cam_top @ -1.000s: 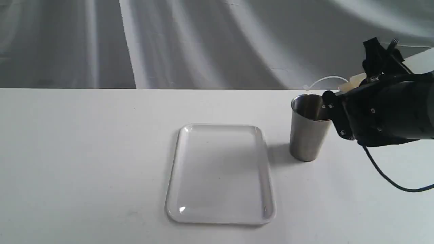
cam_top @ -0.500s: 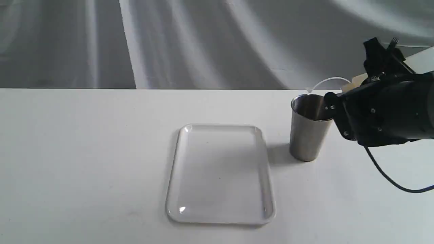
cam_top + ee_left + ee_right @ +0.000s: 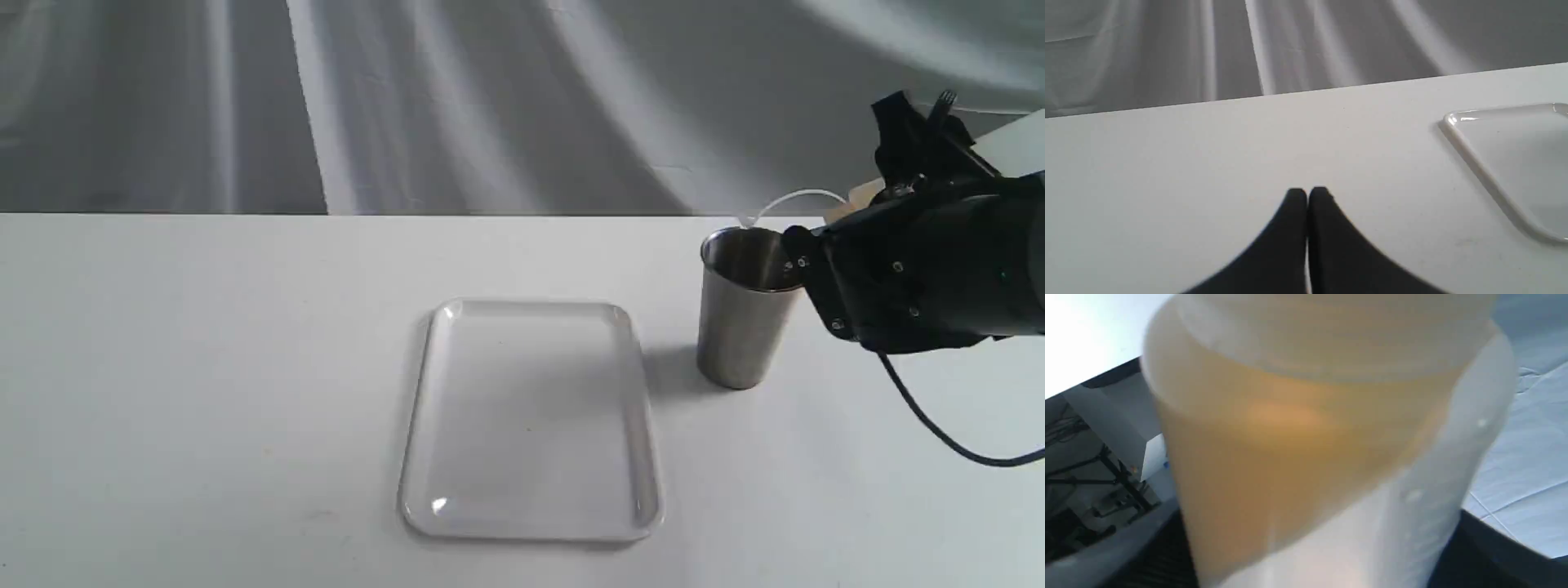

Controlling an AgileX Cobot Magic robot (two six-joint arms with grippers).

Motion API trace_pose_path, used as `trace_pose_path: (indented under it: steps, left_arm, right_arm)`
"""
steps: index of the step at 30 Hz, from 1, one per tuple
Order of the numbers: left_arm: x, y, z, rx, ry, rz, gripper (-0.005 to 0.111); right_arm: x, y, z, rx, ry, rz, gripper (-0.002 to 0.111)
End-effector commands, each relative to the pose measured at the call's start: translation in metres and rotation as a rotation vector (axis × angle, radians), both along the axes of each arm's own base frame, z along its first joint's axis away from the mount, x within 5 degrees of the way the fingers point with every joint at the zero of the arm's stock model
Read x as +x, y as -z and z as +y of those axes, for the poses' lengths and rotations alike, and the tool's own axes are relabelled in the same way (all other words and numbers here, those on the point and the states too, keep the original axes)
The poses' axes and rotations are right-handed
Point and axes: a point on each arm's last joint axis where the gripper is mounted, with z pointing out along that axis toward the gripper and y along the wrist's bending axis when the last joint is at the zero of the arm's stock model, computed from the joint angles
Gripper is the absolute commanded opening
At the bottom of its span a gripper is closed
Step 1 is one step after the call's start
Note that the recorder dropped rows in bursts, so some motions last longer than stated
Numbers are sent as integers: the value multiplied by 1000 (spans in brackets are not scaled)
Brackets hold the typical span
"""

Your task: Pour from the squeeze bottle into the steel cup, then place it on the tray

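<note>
The steel cup [image 3: 741,322] stands upright on the white table, to the right of the tray [image 3: 531,523]. My right gripper [image 3: 886,204] is shut on the squeeze bottle [image 3: 856,198], which is held tilted just right of the cup's rim. Its thin cap strap [image 3: 788,198] arcs over the cup. The nozzle is hidden behind the gripper. In the right wrist view the squeeze bottle [image 3: 1306,449] fills the frame, with amber liquid lying slanted inside. My left gripper [image 3: 1307,195] is shut on nothing above bare table, with the tray [image 3: 1474,159] off to one side.
The table's far edge [image 3: 326,215] runs in front of a grey draped backdrop. A black cable [image 3: 931,420] hangs from the right arm down to the table right of the cup. The tray holds nothing.
The right gripper with the bottle has turned slightly in place, and the cap strap shifted with it. Cup and tray have not moved.
</note>
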Motion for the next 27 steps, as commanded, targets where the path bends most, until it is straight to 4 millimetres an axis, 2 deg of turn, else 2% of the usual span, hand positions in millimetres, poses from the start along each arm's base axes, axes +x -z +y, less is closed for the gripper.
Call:
trace_pose_path:
  steps: [1, 12, 27]
  left_arm:
    - [0, 1, 0, -4, 6, -5, 0]
    - [0, 1, 0, -6, 5, -5, 0]
    - [0, 1, 0, -5, 5, -5, 0]
  right_arm:
    - [0, -10, -1, -72, 1, -12, 23]
    - [0, -10, -1, -68, 2, -17, 23]
    - [2, -8, 2, 151, 36, -210, 23]
